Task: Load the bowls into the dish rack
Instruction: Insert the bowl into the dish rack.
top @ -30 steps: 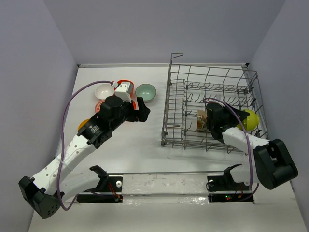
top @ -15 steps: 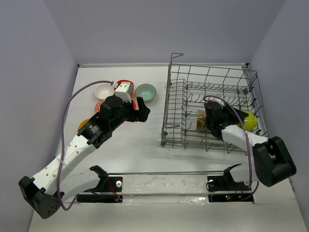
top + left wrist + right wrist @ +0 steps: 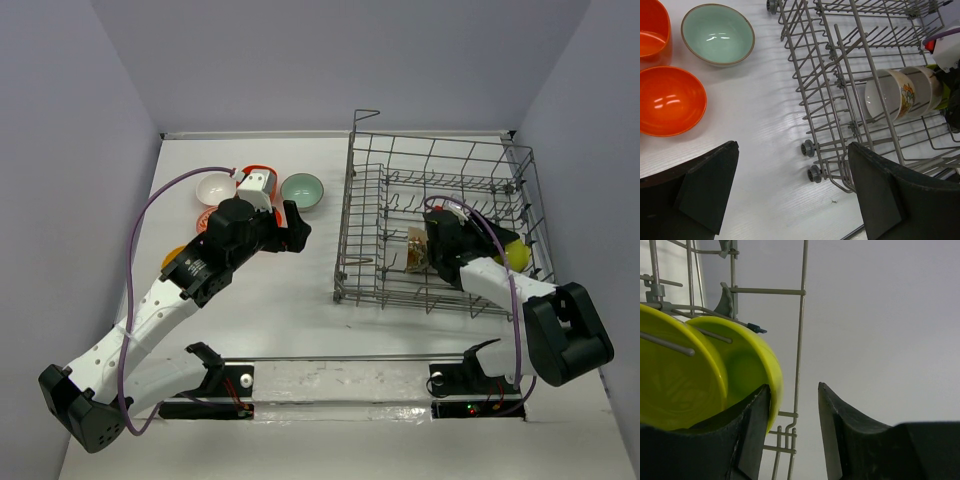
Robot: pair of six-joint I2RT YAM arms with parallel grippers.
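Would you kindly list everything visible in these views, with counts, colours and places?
table: one, white.
dish rack: one, grey wire, table's right.
lime bowls: two, on edge, rack's right end.
white rack bowls: two, one patterned, on edge in rack.
teal bowl: one, on table left of rack.
red-orange bowls: two, beside teal bowl.
white table bowl: one, far left.
orange-yellow bowl: one, beside left arm.
left gripper: black, open, over table.
right gripper: black, open, beside lime bowls.
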